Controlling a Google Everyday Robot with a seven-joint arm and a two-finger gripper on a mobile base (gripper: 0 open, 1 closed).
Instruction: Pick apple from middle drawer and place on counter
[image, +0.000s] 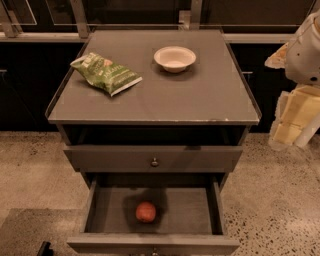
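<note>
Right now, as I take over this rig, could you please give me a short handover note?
Gripper: at the right edge of the view, beside the cabinet and well away from the apple.
Apple: lying in the open middle drawer, near its front centre.
Counter: holds a green chip bag on the left and a white bowl towards the back.
Done: the drawer is open.
Left: reach in, grasp the apple, lift it out and set it on the counter.

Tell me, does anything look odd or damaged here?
A small red-orange apple lies alone in the open grey middle drawer, odd for fruit. The grey-brown counter has a chipped pale front edge. The gripper hangs at the far right, away from both.
</note>
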